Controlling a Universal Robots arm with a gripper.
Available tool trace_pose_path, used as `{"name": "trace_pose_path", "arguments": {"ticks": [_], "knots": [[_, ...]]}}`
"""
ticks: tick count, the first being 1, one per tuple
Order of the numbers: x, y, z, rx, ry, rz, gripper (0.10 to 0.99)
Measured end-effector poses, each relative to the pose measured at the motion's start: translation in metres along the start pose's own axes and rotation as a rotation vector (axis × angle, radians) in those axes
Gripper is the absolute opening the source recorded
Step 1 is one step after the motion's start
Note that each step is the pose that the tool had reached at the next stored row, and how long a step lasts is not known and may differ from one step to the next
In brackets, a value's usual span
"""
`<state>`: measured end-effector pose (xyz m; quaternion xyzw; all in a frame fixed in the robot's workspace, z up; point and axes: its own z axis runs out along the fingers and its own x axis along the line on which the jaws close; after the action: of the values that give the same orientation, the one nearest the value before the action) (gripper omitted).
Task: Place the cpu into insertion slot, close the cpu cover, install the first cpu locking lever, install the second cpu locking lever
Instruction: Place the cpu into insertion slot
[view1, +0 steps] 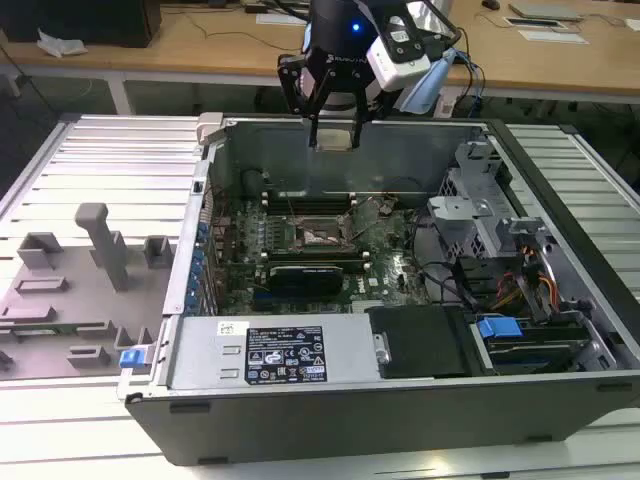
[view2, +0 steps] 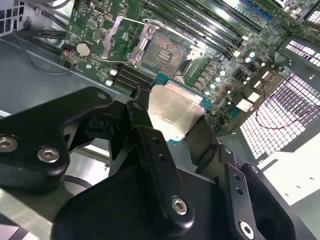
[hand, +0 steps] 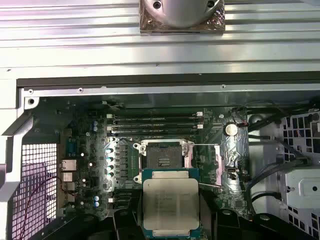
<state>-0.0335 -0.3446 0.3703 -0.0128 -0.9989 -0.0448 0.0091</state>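
A ribbed metal worktop (view1: 110, 150) carries a big open computer case (view1: 400, 410), and wooden desks (view1: 200, 45) stand behind it. The cpu (hand: 171, 202) hangs in the air above the case and has not reached the board. The hand (view1: 333, 125) is closed on it. Its black fingers (view2: 145, 130) press two opposite edges, and the shiny grey top is bare. The chip looks small, thin, light and stiff, so it should not bend or sag. Its smooth metal top is probably slippery. Its underside is likely easy to hurt, so the edges seem the right place to hold it, gently and level. Lower down, on the green board (hand: 90, 150), the insertion slot (hand: 163, 159) lies open and empty. The cpu cover (view2: 114, 31) is swung up beside it. A grey tray (view1: 80, 290) of holders sits on the worktop, at the exterior view's left of the case.
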Motion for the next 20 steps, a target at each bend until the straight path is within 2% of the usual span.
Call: {"name": "trace_pose_path", "arguments": {"ticks": [7, 11, 17, 20], "knots": [[0.0001, 0.0000, 0.0001, 0.000, -0.0009, 0.000, 0.541], [0.0002, -0.0003, 0.0030, 0.000, -0.0038, 0.000, 0.541], [0.0003, -0.0010, 0.0107, 0.000, -0.0056, -0.001, 0.541], [0.0003, -0.0018, 0.0199, 0.000, -0.0090, -0.001, 0.541]]}}
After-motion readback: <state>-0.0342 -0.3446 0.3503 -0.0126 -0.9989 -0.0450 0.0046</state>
